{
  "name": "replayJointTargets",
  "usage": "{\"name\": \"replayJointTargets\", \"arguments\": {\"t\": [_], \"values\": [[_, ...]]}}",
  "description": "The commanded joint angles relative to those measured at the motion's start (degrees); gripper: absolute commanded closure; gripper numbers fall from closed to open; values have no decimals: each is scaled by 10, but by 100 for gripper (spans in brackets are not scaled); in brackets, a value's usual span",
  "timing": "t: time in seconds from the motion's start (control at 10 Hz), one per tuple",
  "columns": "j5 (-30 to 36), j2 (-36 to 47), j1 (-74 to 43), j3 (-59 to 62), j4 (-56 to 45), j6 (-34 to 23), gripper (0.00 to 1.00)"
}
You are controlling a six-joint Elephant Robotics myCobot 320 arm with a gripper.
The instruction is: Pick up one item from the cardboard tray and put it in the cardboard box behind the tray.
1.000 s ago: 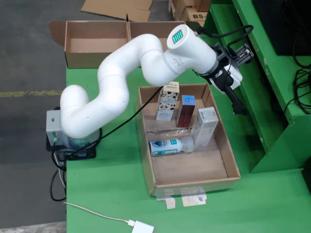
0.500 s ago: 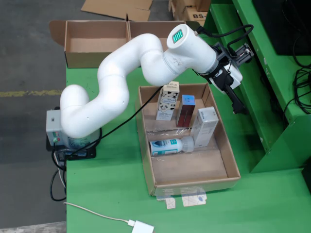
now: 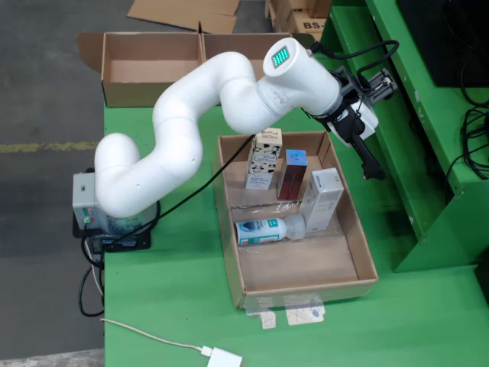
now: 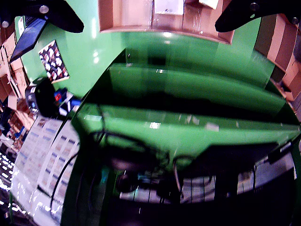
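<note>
In the fixed view the cardboard tray lies in the middle of the green table. It holds a patterned carton, a dark red box with a blue top, a white box and a white bottle lying on its side. The open cardboard box stands behind the tray at the table's far edge. My gripper is just outside the tray's right wall, above the table. In the wrist view its fingers stand wide apart with nothing between them, and the tray's wall shows at the top.
A green frame rises close on the right of the gripper, with black cables beyond it. The arm's base stands at the table's left edge. A white adapter and cord lie at the front.
</note>
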Motion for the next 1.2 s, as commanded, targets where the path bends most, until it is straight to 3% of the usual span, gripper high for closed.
{"name": "replayJointTargets", "arguments": {"t": [0.0, 0.1, 1.1], "values": [[20, 29, 4, 15, -90, 11, 0], [26, 30, 16, 15, -154, 20, 0], [39, -2, 11, 15, -189, 19, 0]]}}
